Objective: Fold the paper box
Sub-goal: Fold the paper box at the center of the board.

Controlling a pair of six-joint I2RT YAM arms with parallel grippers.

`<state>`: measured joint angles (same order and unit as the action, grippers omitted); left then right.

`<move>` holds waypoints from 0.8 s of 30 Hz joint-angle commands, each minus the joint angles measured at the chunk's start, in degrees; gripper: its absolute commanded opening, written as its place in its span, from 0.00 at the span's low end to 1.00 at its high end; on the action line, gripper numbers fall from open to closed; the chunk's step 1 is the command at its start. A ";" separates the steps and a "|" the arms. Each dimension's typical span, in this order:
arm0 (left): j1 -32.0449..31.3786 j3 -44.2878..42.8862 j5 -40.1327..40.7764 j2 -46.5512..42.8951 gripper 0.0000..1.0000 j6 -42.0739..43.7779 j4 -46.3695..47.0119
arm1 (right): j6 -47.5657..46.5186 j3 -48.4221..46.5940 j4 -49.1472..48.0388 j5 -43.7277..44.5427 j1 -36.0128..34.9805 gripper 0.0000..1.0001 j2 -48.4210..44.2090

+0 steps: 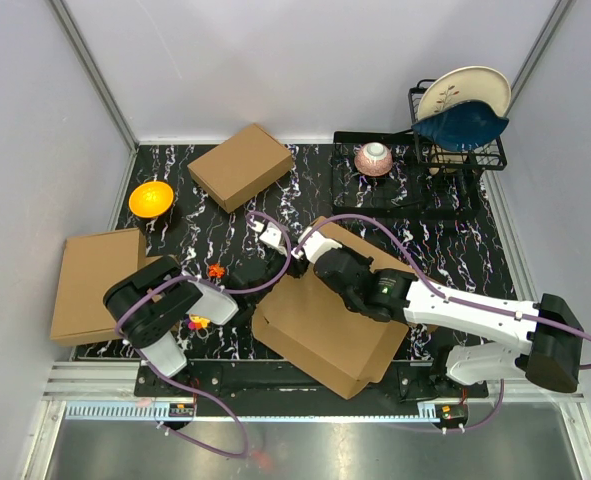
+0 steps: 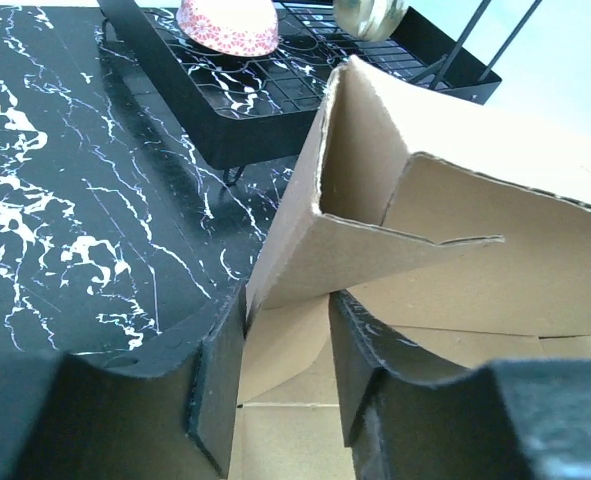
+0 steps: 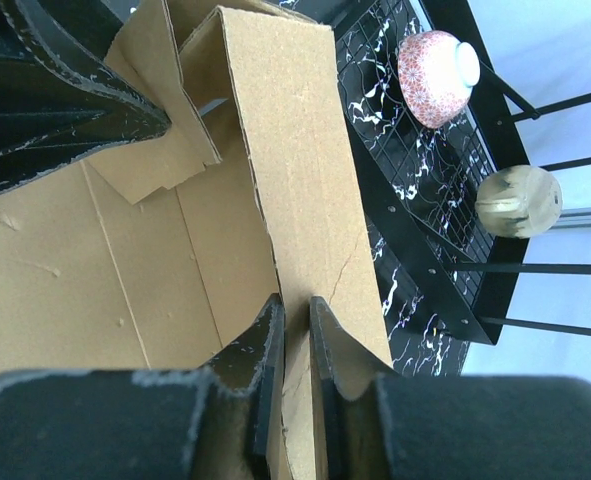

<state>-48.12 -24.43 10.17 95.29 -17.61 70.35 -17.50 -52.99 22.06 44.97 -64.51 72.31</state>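
On black marbled tabletop (image 2: 75, 200), right tool (image 3: 295, 305) pinches the corrugated paper box (image 3: 75, 280) wall; left tool (image 2: 287, 305) stands part-open.

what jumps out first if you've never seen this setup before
The big brown corrugated cardboard die-cut box, half folded in the middle of the table, draws the eye first. The right gripper pinches one raised wall, and the left gripper is open astride a flap beside it. Next come the glossy orange bowl at the left and the black wire dish rack holding plates at the far right.
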 commanded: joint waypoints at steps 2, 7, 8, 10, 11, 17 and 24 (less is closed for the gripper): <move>-0.92 -3.70 -1.38 -3.44 0.22 2.67 20.18 | 4.05 1.05 2.02 -7.88 -1.14 0.15 2.48; -0.92 -3.35 -5.25 -3.88 0.54 2.75 20.27 | 3.96 1.14 2.02 -7.88 -1.14 0.15 2.13; -0.92 -3.17 -5.51 -3.97 0.58 3.45 20.27 | 3.96 1.14 2.10 -7.88 -1.14 0.15 2.13; -0.84 -2.47 -5.34 -3.97 0.64 3.80 20.70 | 3.96 1.22 2.10 -8.06 -1.14 0.15 2.04; -0.66 -2.12 -5.51 -3.79 0.65 4.76 21.14 | 4.05 1.22 2.02 -8.06 -1.14 0.16 2.04; 3.46 -1.41 -9.47 -1.68 0.68 3.02 25.10 | 4.31 1.75 1.93 -8.85 -1.14 0.15 1.78; 4.88 -5.45 -15.44 3.06 0.68 7.05 25.19 | 4.31 2.10 1.40 -10.25 -1.14 0.15 1.69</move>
<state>-44.14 -25.87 -1.23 96.20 -14.70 72.14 -17.04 -52.80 21.58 44.86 -64.49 72.55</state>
